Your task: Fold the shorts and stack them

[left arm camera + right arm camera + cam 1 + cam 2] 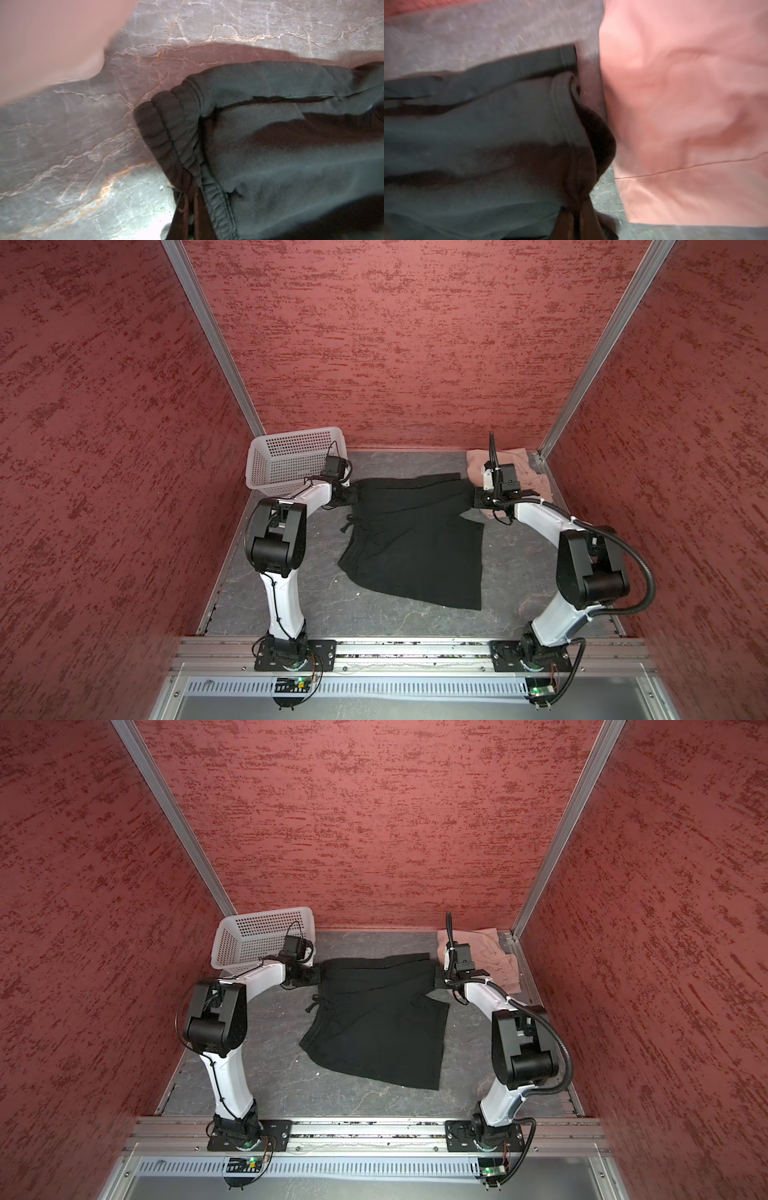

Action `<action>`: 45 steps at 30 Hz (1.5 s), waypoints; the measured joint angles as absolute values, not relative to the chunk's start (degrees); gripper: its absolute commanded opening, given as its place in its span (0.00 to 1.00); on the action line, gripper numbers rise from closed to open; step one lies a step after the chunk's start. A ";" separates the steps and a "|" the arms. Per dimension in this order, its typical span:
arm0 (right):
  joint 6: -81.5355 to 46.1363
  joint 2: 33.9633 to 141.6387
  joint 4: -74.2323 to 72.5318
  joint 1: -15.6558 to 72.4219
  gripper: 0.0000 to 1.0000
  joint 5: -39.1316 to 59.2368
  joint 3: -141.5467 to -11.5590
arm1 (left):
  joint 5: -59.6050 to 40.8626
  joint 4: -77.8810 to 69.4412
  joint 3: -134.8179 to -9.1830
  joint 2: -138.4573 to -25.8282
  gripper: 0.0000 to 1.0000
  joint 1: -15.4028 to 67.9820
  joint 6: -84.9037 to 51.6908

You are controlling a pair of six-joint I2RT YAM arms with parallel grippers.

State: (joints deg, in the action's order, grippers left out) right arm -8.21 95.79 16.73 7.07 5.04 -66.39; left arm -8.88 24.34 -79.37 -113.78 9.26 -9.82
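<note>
Clamping tight, the left claw (352, 494) is gripping the waistband corner of the black drawstring cloth shorts (415, 543), which are lying spread across the middle of the grey veined stone counter (291, 605). The right claw (478, 498) is pinching shut on their far leg hem. The dusty pink cloth shorts (536, 485) are lying rumpled in the far right corner.
</note>
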 measured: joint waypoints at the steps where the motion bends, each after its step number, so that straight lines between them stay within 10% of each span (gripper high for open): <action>1: -7.92 94.28 17.74 7.11 0.00 4.93 -67.33 | -8.88 24.45 -79.35 -113.71 0.00 9.21 -9.72; 9: -9.13 93.49 27.88 7.31 0.00 4.91 -73.34 | -9.08 24.62 -79.07 -113.67 0.00 8.67 -9.56; 12: -10.35 95.98 31.33 7.29 0.36 4.03 -72.36 | -9.23 25.36 -79.15 -113.67 0.06 8.51 -9.56; 13: -10.87 96.64 32.29 7.29 0.45 3.46 -71.92 | -9.34 25.65 -79.20 -113.67 0.30 8.51 -9.56; 14: -11.18 97.25 33.19 7.27 0.50 2.90 -71.66 | -9.43 25.76 -79.20 -113.67 0.79 8.51 -9.34; 15: -11.42 97.78 33.78 7.29 0.56 2.24 -71.55 | -9.67 25.89 -79.20 -113.67 1.00 8.51 -9.37; 21: -12.97 97.58 33.52 7.27 0.70 1.69 -71.02 | -13.61 27.14 -79.20 -112.27 0.99 8.43 -10.24; 45: -40.23 64.79 32.97 16.21 0.65 4.29 -28.84 | -17.02 31.79 -28.60 -59.46 0.99 16.78 -36.16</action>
